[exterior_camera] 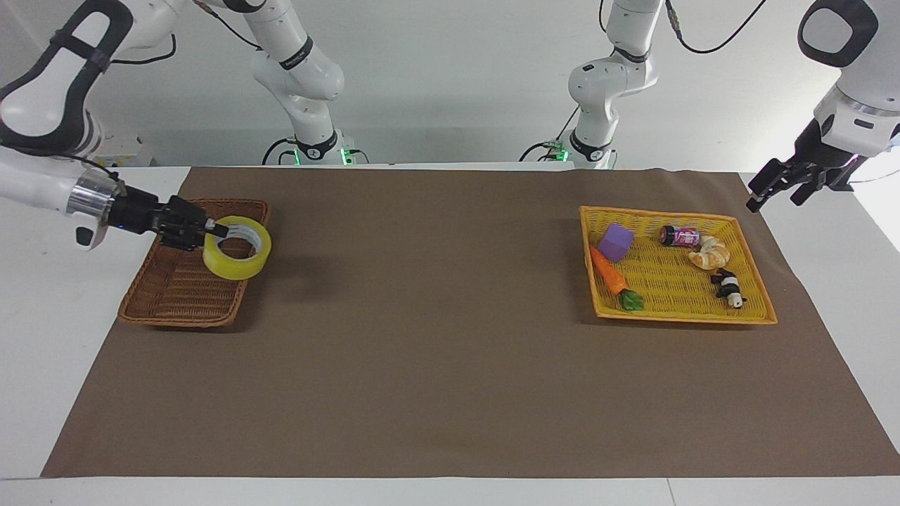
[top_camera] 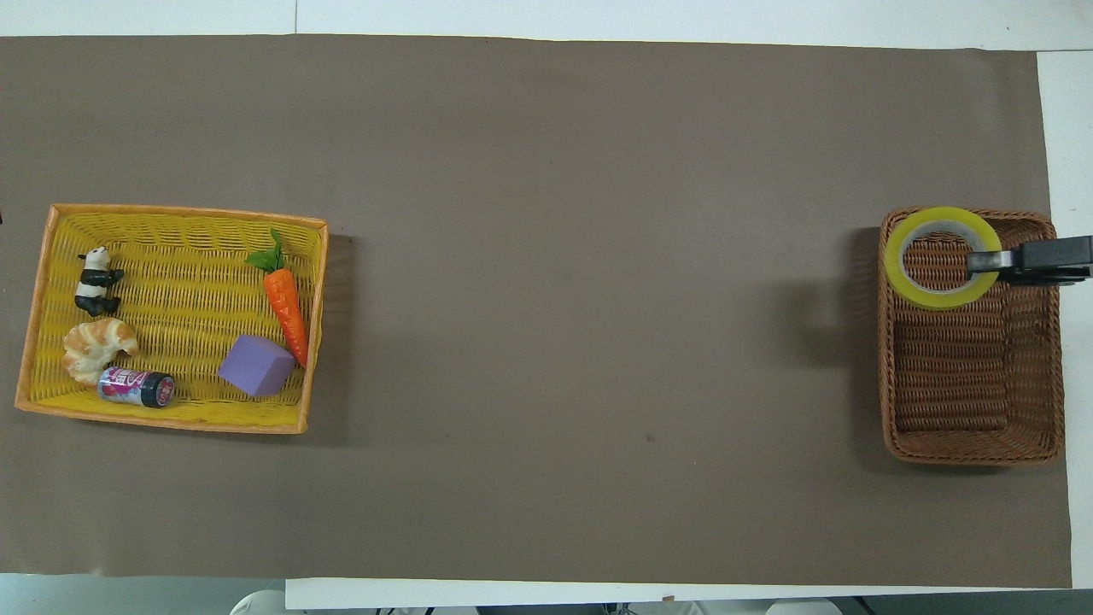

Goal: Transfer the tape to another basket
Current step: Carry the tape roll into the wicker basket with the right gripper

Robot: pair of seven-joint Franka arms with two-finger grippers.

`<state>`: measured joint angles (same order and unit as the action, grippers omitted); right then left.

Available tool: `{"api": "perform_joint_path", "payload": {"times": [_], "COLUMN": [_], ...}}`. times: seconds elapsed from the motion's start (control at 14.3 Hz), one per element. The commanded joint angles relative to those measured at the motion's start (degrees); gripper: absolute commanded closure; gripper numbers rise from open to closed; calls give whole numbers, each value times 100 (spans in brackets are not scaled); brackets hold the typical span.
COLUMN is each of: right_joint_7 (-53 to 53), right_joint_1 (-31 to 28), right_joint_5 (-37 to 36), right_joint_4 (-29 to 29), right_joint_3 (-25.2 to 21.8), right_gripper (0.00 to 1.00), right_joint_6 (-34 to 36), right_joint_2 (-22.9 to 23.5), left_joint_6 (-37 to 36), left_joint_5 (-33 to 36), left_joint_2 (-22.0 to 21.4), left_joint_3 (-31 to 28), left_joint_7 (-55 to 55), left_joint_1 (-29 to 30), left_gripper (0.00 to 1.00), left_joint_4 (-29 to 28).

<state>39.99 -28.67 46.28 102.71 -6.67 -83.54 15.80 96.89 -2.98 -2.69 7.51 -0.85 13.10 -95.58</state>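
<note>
A: Facing view first. What's at the left of the frame?
B: The right gripper (exterior_camera: 211, 230) comes in from the left edge, fingers clamped on the wall of the tape (exterior_camera: 237, 247). The yellow roll hangs in the air over the basket (exterior_camera: 179, 292), above the corner farthest from the robots and toward the table's middle.
A: And the upper right?
B: The left gripper (exterior_camera: 777, 188) hangs there over the table's edge, just off the corner of the brown mat (exterior_camera: 450, 379), fingers spread apart, holding nothing. That arm has moved aside.
A: Anything else?
B: At the right of the frame the yellow tray (exterior_camera: 756, 267) holds a purple block (exterior_camera: 616, 242), a carrot (exterior_camera: 609, 271), a small can (exterior_camera: 679, 235), a croissant (exterior_camera: 710, 253) and a panda figure (exterior_camera: 728, 287).
A: Now the overhead view.
B: At the right edge, the right gripper's tips (top_camera: 990, 261) pinch the tape (top_camera: 905, 273), which overlaps the basket's (top_camera: 973, 444) upper left corner in the frame. The tray (top_camera: 171, 418) sits at the left with the same five things. The left gripper doesn't show here.
</note>
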Motion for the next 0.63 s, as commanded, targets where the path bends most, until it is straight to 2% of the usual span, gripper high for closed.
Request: {"api": "perform_joint_path", "payload": {"times": [0.0, 0.28, 0.56], "right_joint_7": [498, 781, 1072], "right_joint_1": [-366, -586, -596], "right_joint_5": [-286, -629, -1208], "right_joint_4": [-498, -332, -120], "right_joint_3": [122, 122, 113], "right_gripper": [100, 100, 100], "right_joint_6": [215, 365, 216], "right_joint_2": [660, 661, 617], "left_joint_6": [-135, -486, -741], "left_joint_5": [131, 342, 482], "left_joint_2": [-4, -12, 14], "left_joint_3": [49, 14, -4], "left_joint_7": [-20, -29, -29], "left_joint_1": [-18, -352, -571], "left_gripper": [0, 0, 0], "left_joint_4": [57, 154, 180]}}
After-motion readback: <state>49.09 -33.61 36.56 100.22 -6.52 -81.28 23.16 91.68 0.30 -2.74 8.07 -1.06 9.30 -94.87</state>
